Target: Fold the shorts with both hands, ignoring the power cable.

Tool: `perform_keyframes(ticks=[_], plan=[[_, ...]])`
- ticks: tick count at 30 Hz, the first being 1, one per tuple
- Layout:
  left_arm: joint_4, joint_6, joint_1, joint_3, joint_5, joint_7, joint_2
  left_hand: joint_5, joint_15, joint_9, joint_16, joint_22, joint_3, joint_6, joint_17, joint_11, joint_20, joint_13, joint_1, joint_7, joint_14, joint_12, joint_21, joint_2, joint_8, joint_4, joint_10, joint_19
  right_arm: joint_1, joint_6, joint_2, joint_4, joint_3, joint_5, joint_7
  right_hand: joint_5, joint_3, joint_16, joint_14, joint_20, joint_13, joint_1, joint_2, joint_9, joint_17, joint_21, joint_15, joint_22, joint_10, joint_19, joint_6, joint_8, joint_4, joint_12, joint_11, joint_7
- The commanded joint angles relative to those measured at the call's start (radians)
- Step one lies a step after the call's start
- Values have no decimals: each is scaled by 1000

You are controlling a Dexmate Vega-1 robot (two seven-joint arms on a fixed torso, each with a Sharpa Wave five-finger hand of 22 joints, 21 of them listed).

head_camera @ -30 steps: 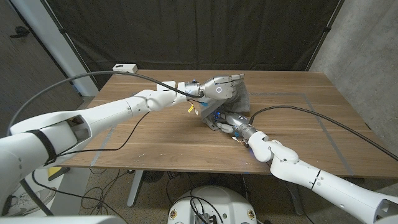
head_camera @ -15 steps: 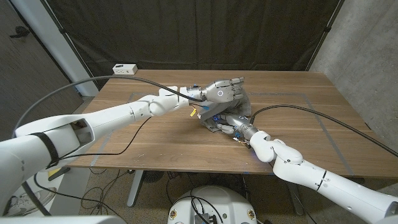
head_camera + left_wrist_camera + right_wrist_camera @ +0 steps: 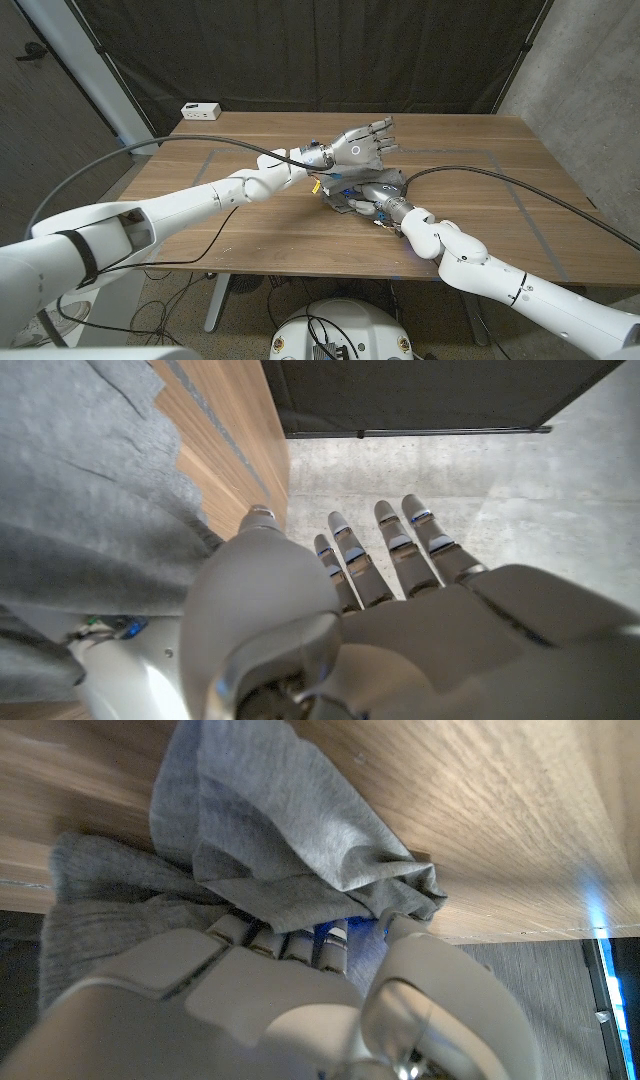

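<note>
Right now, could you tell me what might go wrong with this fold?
The left hand hovers open above the grey shorts, holding nothing, so the folded layer may spring back. The right hand has its fingers buried in bunched fabric, so pulling out could drag the pile apart. The black cable lies close by and might snag.

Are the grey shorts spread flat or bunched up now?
Bunched up: the shorts lie in crumpled, overlapping folds under the right hand.

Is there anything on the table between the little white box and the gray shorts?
In the head view, the robot's left arm and its black cable cross above the wood between the white box and the shorts.
</note>
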Motion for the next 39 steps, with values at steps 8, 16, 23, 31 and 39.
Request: perform_keyframes(ticks=[8,16,23,31,39], plan=[[-49,187,151,-85,-33,59,36,6,-172,2,3,3,9,-2,3,3,11,1,-17,2,-4,9,0,21,10,16,-2,4,3,-121,-48,-157,-17,-137,148,-1,0,6,6,7,4,-4,-3,3,2,-5,-44,0,1,24,-1,0,-5,-1,-1,-5],[-64,198,185,-113,-38,76,56,5,-172,2,4,3,13,3,3,3,8,1,-17,2,-2,11,0,25,13,15,3,5,-36,-171,-72,-242,1,-213,180,-1,3,7,13,8,4,-6,-3,3,1,-6,-45,0,5,32,4,2,-4,1,-3,-6],[-89,203,212,-136,-38,84,78,4,-173,2,3,2,16,6,2,3,8,0,-16,2,-3,13,0,25,14,13,5,4,-84,-240,-104,-318,15,-295,251,-1,5,10,23,9,4,-9,-5,3,1,-7,-45,0,16,40,12,4,-3,5,0,-8],[-130,207,249,-174,-61,94,100,4,-173,2,3,2,18,8,1,3,8,0,-16,2,-3,13,0,25,15,11,5,5,-167,-339,-143,-398,68,-353,315,-2,4,11,32,14,4,-13,-10,3,1,-8,-42,0,23,51,19,6,-3,7,1,-7],[-172,216,296,-218,-102,100,110,3,-173,2,3,2,20,11,1,3,8,0,-16,2,-3,15,0,24,16,10,8,5,-244,-441,-165,-454,114,-423,344,-2,1,13,42,18,4,-18,-19,3,0,-9,-39,0,26,59,21,6,-4,7,4,-6]])
